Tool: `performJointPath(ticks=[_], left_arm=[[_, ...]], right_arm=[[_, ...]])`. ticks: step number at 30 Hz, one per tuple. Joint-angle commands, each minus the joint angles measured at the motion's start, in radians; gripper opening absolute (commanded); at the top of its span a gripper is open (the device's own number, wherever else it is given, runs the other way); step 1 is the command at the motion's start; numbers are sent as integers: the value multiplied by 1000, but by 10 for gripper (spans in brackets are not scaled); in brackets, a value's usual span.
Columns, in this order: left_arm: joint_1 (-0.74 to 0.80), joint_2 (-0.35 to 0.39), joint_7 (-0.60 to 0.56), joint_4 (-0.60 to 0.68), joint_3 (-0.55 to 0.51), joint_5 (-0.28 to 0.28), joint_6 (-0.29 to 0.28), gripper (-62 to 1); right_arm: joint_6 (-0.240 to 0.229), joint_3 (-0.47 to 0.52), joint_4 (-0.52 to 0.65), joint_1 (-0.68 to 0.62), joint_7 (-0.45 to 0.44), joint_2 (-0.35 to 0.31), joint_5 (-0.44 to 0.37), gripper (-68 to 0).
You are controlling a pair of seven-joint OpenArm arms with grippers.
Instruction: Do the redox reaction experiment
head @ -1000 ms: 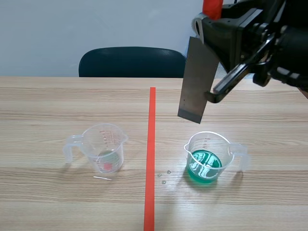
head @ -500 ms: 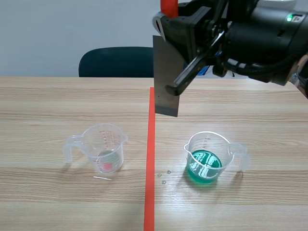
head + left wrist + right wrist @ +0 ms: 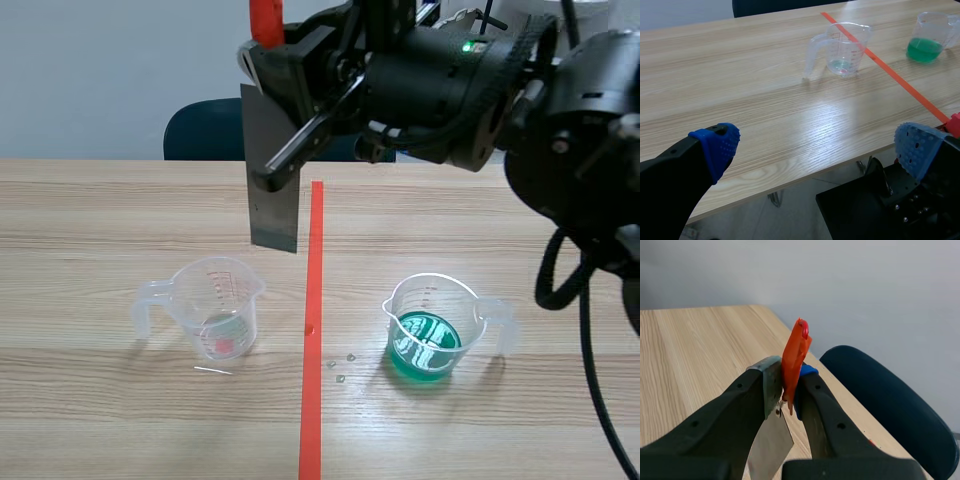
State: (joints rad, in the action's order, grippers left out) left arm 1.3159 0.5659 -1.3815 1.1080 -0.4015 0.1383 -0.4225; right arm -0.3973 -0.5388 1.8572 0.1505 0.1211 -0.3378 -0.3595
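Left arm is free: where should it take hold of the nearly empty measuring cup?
The handle, approached from the left side. The measuring cup stands upright with its handle jutting toward that arm, and the open fingers should fit around it.

Metal sheet point(image 3: 272, 220) hanging near clear cup point(image 3: 218, 318), green cup point(image 3: 432, 330), bare table point(image 3: 100, 220) between

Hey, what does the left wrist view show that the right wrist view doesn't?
Only the left wrist view: the open left gripper, the clear cup with a little liquid in it, the cup of green liquid, and the tape line running between the two cups.
Only the right wrist view: the right gripper shut on a red clip, metal sheet held under it.
Both: the wooden table and the dark chair beyond it.
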Motion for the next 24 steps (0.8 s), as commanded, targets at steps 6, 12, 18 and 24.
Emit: performJointPath(ticks=[6,12,18,24], left_arm=[[1,0,-17,12,0,6,-6,14],[1,0,-17,12,0,6,-6,14],[1,0,-17,11,1,7,-7,14],[1,0,-17,11,2,6,-10,14]], right_arm=[[7,-75,-60,84,4,55,-11,-656],[7,-143,-118,130,16,103,-11,-656],[8,-175,-163,135,16,146,2,-656],[11,-204,-177,135,16,164,20,-656]])
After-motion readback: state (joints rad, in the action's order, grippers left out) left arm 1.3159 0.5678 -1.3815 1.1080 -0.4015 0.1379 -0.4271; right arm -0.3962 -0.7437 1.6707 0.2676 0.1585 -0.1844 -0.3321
